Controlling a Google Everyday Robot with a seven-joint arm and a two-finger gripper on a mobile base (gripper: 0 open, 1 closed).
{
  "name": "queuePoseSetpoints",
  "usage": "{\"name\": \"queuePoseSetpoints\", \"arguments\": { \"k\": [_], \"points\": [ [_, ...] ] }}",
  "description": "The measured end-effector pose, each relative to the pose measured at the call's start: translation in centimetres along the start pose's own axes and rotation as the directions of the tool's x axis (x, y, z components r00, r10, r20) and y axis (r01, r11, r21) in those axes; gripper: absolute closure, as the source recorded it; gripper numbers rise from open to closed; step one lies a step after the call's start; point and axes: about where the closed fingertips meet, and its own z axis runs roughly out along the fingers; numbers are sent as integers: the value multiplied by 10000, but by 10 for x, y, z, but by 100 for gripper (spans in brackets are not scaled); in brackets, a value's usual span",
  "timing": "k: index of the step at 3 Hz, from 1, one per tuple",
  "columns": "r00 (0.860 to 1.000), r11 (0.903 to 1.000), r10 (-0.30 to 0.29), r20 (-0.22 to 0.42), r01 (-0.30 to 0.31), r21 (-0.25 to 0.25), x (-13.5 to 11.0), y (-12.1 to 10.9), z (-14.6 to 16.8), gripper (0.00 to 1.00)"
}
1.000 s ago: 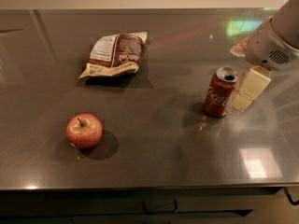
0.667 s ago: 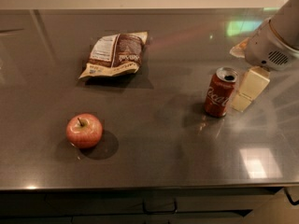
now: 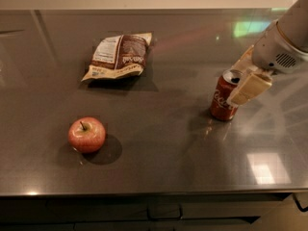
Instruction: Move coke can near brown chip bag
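Coke can [image 3: 223, 100] upright on the right of the dark table [image 3: 168, 158], my pincer [image 3: 240, 83] against its upper right side, grasping or not I cannot tell, brown chip bag [image 3: 119, 55] well apart far left, apple [image 3: 86, 134] front left

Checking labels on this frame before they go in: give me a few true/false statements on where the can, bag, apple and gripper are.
1. The coke can stands upright on the table. True.
2. The coke can touches the brown chip bag. False: they are well apart, with the bag lying flat further back and toward the picture's left.
3. The gripper is at the coke can, on the picture's right side. True.
4. The apple rests on top of the brown chip bag. False: it sits on the table by itself, nearer the front edge than the bag.
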Motion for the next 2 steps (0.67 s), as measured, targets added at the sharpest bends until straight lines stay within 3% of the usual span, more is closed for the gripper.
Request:
{"name": "queuePoseSetpoints", "arguments": {
  "k": [2],
  "points": [
    [9999, 9999, -114, -128, 113, -72, -10, -8, 2, 87]
  ]
}}
